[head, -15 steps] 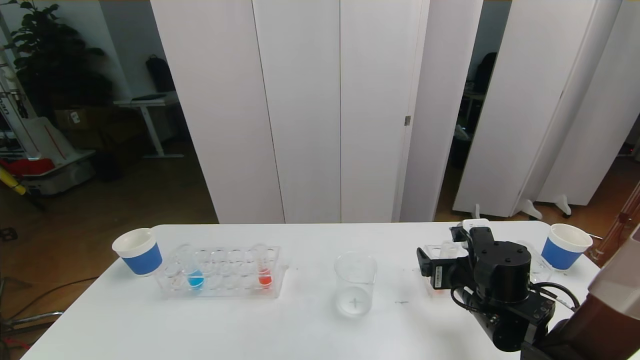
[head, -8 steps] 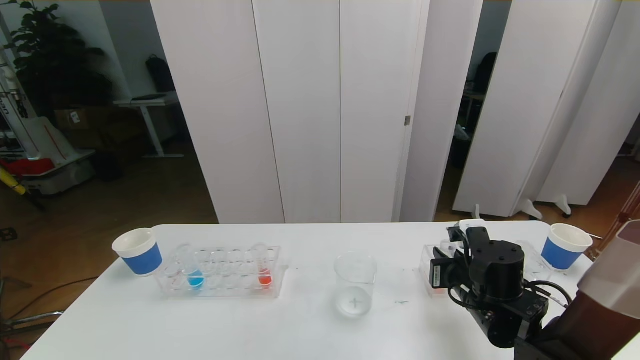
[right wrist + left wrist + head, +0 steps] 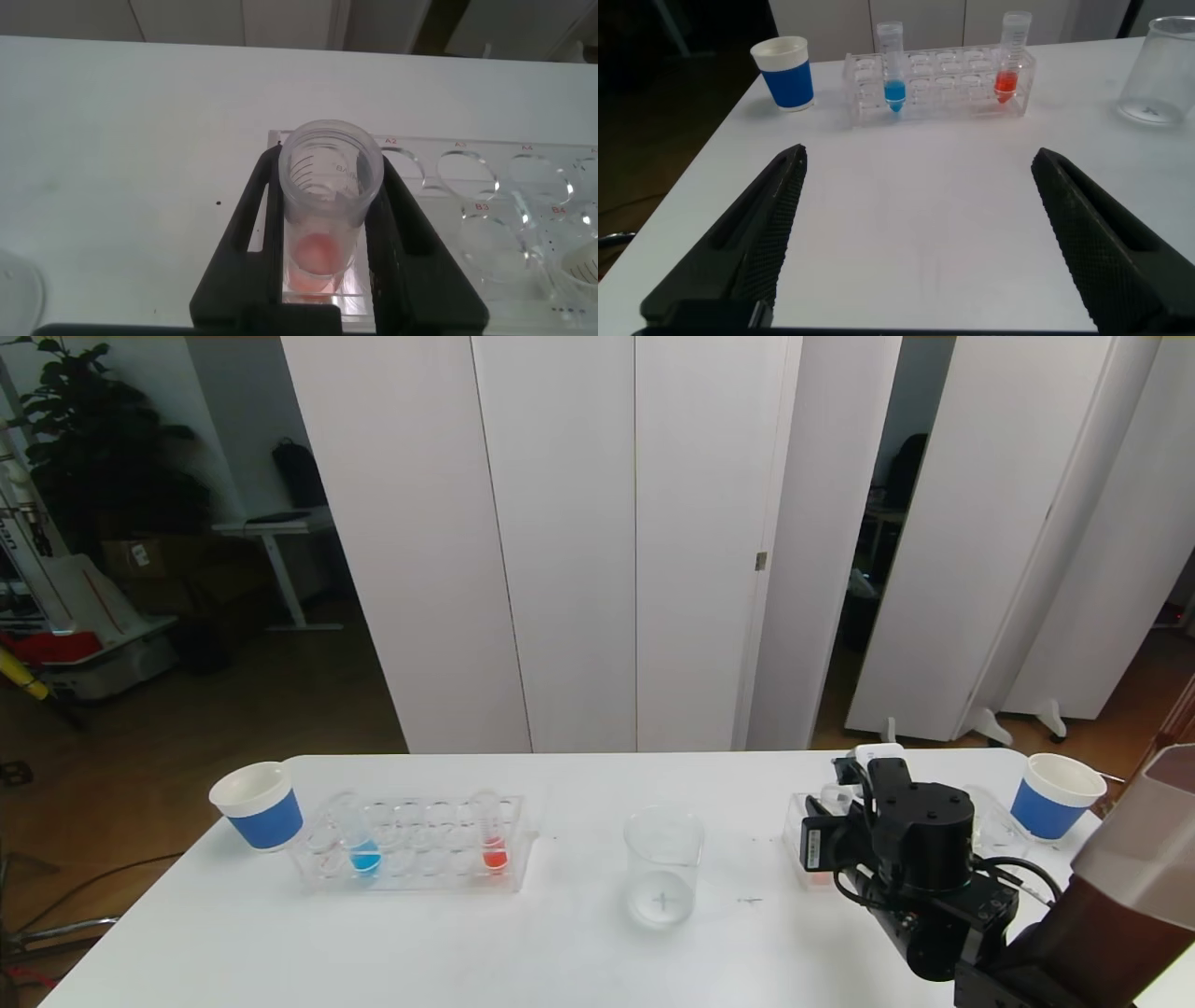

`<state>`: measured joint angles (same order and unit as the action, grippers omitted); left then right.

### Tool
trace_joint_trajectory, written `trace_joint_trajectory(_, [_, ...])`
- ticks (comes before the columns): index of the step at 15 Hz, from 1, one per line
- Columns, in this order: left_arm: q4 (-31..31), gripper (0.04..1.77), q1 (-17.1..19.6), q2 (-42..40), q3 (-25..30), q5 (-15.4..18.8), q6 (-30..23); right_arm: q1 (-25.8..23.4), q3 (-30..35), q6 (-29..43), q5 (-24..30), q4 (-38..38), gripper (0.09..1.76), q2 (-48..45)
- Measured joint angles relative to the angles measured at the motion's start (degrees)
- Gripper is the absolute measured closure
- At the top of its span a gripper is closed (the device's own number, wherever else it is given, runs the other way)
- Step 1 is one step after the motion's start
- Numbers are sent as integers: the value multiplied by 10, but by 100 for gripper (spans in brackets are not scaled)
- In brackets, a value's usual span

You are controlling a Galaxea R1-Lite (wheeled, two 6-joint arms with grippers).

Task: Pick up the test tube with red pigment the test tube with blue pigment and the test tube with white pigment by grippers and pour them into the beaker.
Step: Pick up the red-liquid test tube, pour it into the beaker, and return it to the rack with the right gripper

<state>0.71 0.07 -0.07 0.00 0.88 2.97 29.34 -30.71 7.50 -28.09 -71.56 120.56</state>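
Note:
My right gripper [image 3: 827, 823] is over the near-left corner of the right-hand rack [image 3: 799, 810]. In the right wrist view the gripper [image 3: 327, 182] is shut on the test tube with red pigment [image 3: 320, 250], which stands upright in a corner hole. The beaker [image 3: 663, 866] stands at mid-table. The test tube with blue pigment [image 3: 363, 847] stands in the left rack [image 3: 411, 845] with another red tube [image 3: 493, 840]. A marked clear tube [image 3: 577, 271] at the frame's edge may be the white one. My left gripper [image 3: 919, 157] is open and empty, facing the left rack from a distance.
White paper cups with blue bands stand at the far left [image 3: 260, 803] and far right [image 3: 1055, 795] of the white table [image 3: 523, 952]. The right rack holds one more clear tube [image 3: 521, 224] beside the held one.
My right gripper has shifted a little to the right and settled over the right rack's corner; its fingers now sit against the red tube. The rest is unchanged.

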Motion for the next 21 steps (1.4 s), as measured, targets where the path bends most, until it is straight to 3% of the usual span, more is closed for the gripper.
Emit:
trace_joint_trajectory(5, [0,9,0,0,0,0,0,-1,-10,0,2,12,127,-8])
trace_joint_trajectory(15, [0,9,0,0,0,0,0,-25,-50,-1,43,149,127,-136])
trace_joint_trajectory(21, [0,9,0,0,0,0,0,-42,-141,-1,77,295,127,-202])
